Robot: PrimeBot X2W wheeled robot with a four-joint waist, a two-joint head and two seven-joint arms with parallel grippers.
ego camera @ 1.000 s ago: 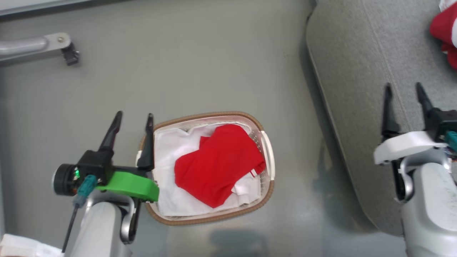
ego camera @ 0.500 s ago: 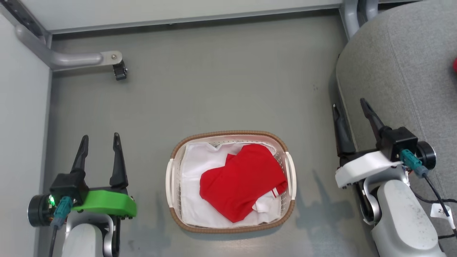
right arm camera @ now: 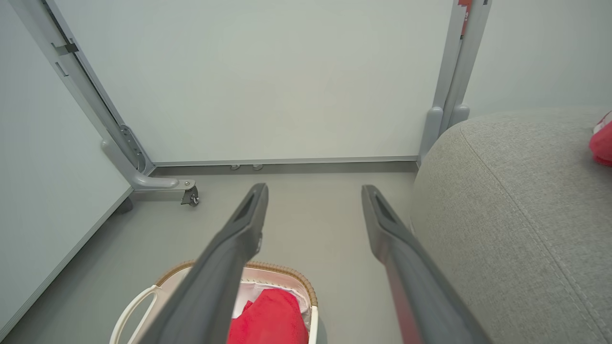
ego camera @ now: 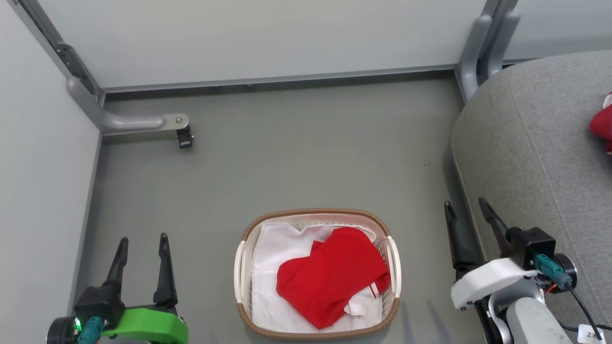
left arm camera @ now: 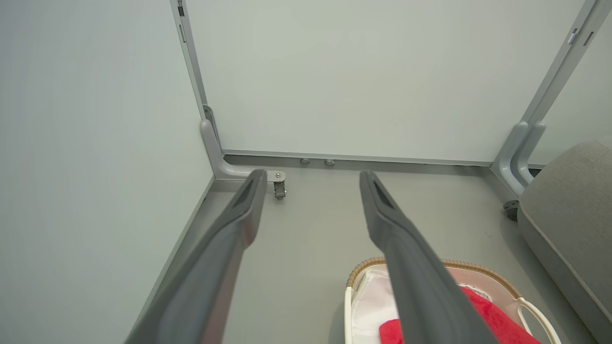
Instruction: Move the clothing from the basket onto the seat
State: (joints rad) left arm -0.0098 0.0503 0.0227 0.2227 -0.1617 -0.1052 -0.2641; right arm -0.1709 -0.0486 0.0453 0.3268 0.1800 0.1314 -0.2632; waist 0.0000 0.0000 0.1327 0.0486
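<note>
Red clothing [ego camera: 330,277] lies crumpled in the basket [ego camera: 315,212] on a white liner, low in the head view's middle. The basket stands on the grey floor. The grey seat [ego camera: 530,157] fills the right side, and a second red garment [ego camera: 603,125] rests on it at the far right edge. My left gripper [ego camera: 143,240] hangs open at the lower left, well left of the basket. At the lower right my right gripper [ego camera: 464,204] is open and empty, between basket and seat. The clothing [left arm camera: 497,320] and basket [right arm camera: 282,267] show low in the wrist views.
Pale partition walls enclose the floor at the back and left. A grey metal foot with a black caster [ego camera: 184,136] juts out at the back left. Grey posts [ego camera: 483,52] stand at the back right by the seat's corner.
The head camera has swung and risen, so the whole picture shifted: basket now low centre, walls in view. Both grippers stay open, now apart from the basket at the lower corners.
</note>
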